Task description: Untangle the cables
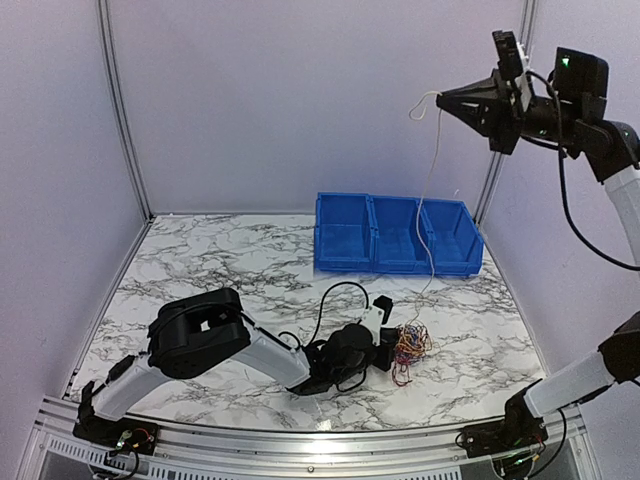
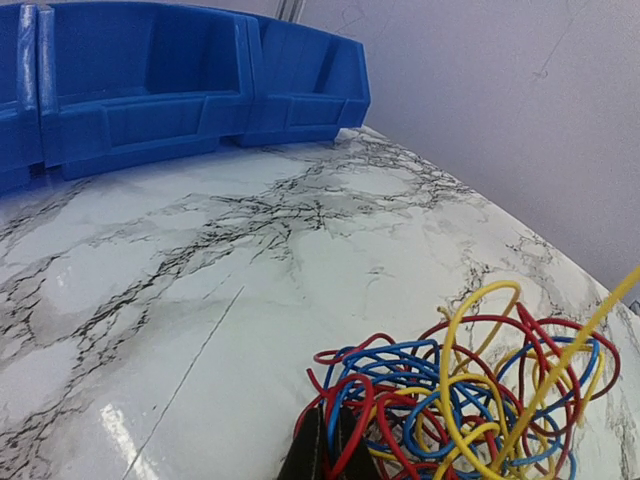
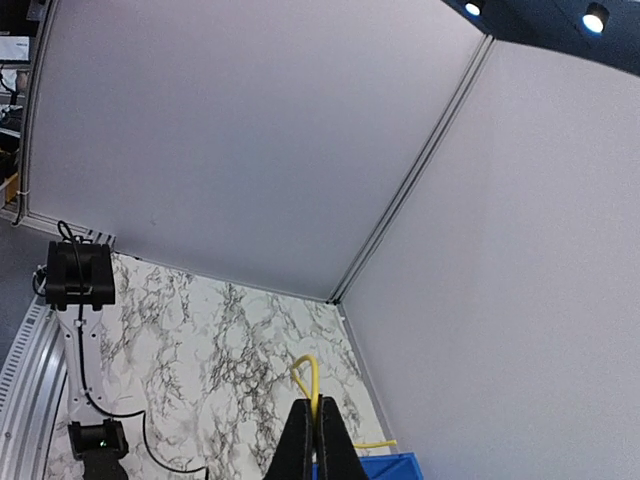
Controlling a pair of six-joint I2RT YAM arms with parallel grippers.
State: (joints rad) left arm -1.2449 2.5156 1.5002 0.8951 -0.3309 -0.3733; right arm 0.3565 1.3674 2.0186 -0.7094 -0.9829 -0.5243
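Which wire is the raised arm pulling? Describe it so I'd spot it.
Find the blue bins. In front lies a colourful bunch; one wire rises from it past the bins to the right hand. It alone is pale yellow and airborne.

White marble-look counter (image 1: 200,260), dark veins all over, glossy enough to catch a bright streak low in the left wrist view. Plain pale back wall (image 1: 320,100) behind it, with the left wall (image 1: 50,200) and right wall (image 1: 535,270) closing the booth and a thin metal post (image 1: 122,110) in each rear corner. Three blue bins (image 1: 395,262) sit in a row at the counter's back, right of centre. A silver rail (image 1: 300,445) runs along the near edge. Up top in the right wrist view, two small lights (image 3: 596,17) shine from a dark ceiling (image 3: 540,25).
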